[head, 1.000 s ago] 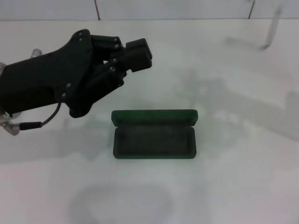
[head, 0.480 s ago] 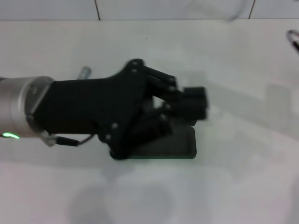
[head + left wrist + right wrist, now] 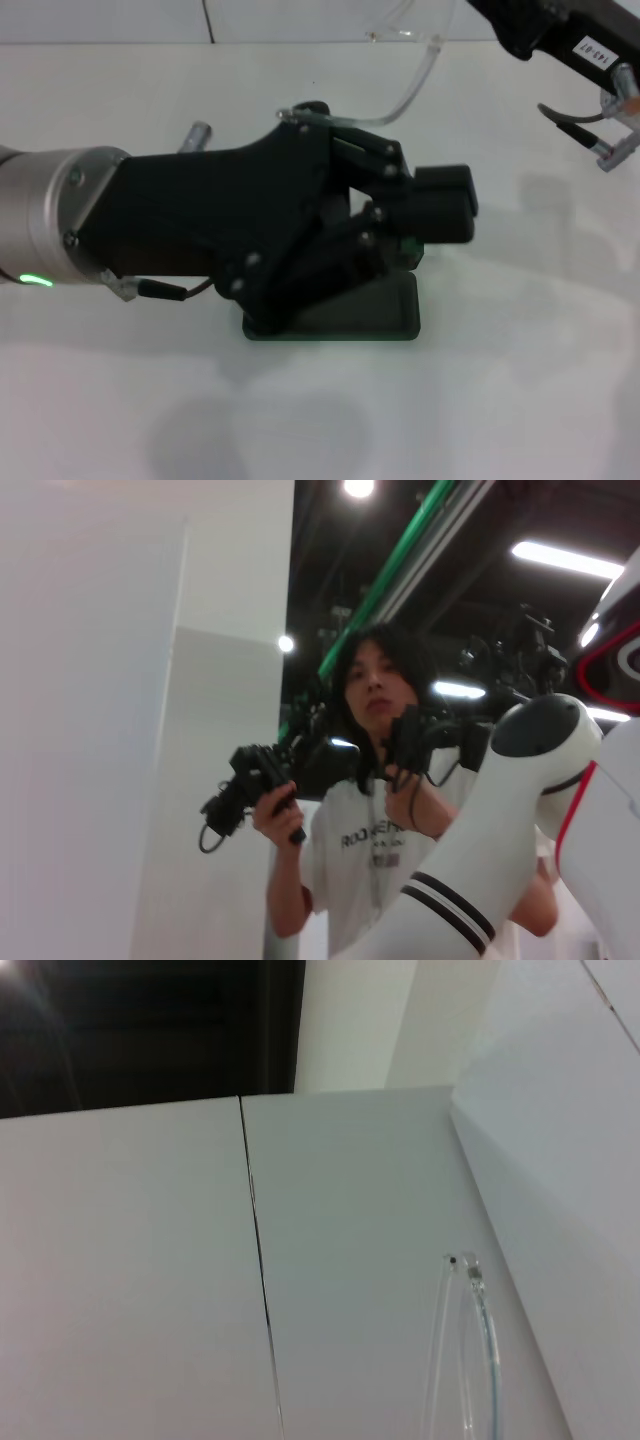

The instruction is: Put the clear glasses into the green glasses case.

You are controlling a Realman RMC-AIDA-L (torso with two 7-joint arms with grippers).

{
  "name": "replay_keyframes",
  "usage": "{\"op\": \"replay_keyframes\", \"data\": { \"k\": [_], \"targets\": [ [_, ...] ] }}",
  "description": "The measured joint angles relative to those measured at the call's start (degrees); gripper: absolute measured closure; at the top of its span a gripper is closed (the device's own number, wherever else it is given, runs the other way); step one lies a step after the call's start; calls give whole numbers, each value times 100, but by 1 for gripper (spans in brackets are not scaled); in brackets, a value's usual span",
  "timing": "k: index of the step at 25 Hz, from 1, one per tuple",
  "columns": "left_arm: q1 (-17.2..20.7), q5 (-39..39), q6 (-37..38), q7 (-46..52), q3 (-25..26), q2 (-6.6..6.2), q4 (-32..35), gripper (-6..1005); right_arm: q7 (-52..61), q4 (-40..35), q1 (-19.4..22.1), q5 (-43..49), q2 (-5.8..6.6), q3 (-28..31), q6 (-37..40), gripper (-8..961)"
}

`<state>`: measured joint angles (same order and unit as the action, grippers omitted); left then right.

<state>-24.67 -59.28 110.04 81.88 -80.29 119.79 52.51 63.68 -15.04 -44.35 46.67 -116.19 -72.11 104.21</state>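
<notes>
Nearest the robot, the green glasses case (image 3: 385,318) lies open on the white table (image 3: 520,400), its tray facing up, but most of it is hidden under the left gripper (image 3: 440,205), which hangs high over it with its dark fingers drawn together and nothing between them. Only the case's front edge and its right end show past the gripper.

Farther back, the clear glasses (image 3: 405,60) are up in the air above the far side of the table, one curved arm sweeping down toward the top of the left gripper. The right gripper itself is out of sight at the upper right edge, so I cannot tell how its fingers stand; only its dark arm (image 3: 560,35) shows. The right wrist view catches both clear arms of the glasses (image 3: 470,1360) against a pale wall.

The likely trouble is crowding: the left gripper blocks the tray, so lowering the glasses now would snag a clear arm on it. If it came down, the left gripper could also nudge the light case or knock its lid shut.
</notes>
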Motion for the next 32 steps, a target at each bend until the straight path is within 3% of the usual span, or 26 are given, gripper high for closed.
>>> {"op": "replay_keyframes", "data": {
  "k": [8, 16, 32],
  "targets": [
    [139, 180, -21, -75, 287, -9, -113, 955, -315, -63, -5, 1, 1, -510, -266, 849],
    [-47, 212, -38, -76, 751, -23, -769, 955, -481, -332, -39, 5, 1, -927, -560, 849],
    [-55, 133, -75, -143, 961, -32, -860, 956, -629, -419, -28, -348, 0, -1111, -730, 848]
  ]
}}
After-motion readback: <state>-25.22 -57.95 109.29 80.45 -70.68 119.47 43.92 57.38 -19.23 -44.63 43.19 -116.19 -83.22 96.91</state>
